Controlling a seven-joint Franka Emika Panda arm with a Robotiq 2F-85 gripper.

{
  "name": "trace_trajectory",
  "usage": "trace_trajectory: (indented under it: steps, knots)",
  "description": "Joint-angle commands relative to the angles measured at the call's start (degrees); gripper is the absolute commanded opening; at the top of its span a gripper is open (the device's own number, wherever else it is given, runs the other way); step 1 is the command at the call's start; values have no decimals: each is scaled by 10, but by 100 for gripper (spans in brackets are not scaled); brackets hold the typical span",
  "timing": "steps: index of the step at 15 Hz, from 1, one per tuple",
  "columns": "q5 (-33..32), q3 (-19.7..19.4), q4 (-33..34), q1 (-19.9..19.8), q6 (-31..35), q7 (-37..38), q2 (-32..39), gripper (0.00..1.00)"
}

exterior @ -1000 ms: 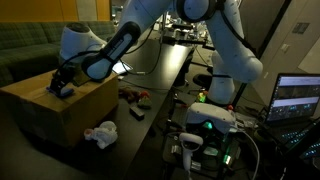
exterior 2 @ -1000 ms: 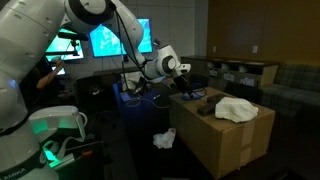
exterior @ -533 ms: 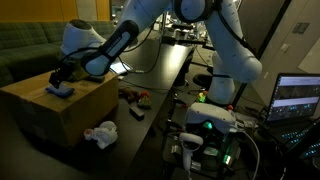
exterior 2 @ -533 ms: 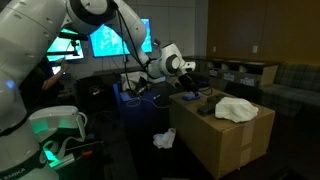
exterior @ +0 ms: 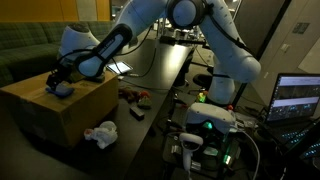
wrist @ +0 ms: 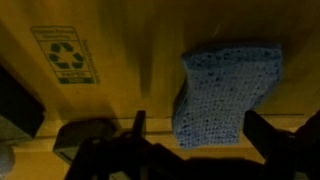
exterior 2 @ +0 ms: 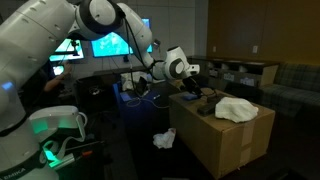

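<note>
Biggest thing under me is the cardboard box (exterior: 55, 112), a broad brown block standing on the long dark bench (exterior: 165, 70). My arm (exterior: 150, 22) reaches out from the base and down over the box top. At the far end of that top, in an exterior view, lies a pale crumpled cloth (exterior 2: 237, 108), and another white rag (exterior: 100, 133) sits on the bench beside the box.

Now the small one: a blue sponge (wrist: 225, 90), roughly rectangular, lies flat on the cardboard, and the wrist view has it right below me. My gripper (wrist: 197, 125) hangs over it with the jaws spread wide and nothing between them. The sponge sits a little toward one finger rather than dead centre.

To my eye, doing this well means nudging sideways until the sponge is centred, squaring the fingers across its narrower side, then coming straight down. The sponge has a thick edge, so the tips would need to reach down its sides to grip it and not skate over it.

As for writing, there is a green recycling mark (wrist: 68, 55) printed on the box top. The small lettering beneath it is too blurred to read, and I see no brand name.
</note>
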Motion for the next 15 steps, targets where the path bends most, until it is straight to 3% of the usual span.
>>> trace_trajectory:
  steps: [1, 8, 9, 10, 15]
  knots:
    - [24, 12, 55, -18, -2, -40, 37, 100]
    - [45, 39, 92, -48, -25, -84, 68, 100]
    - [47, 43, 94, -51, -32, -89, 68, 90]
    - [50, 47, 96, -55, -39, -93, 67, 73]
    - [54, 53, 101, -61, -77, -98, 57, 34]
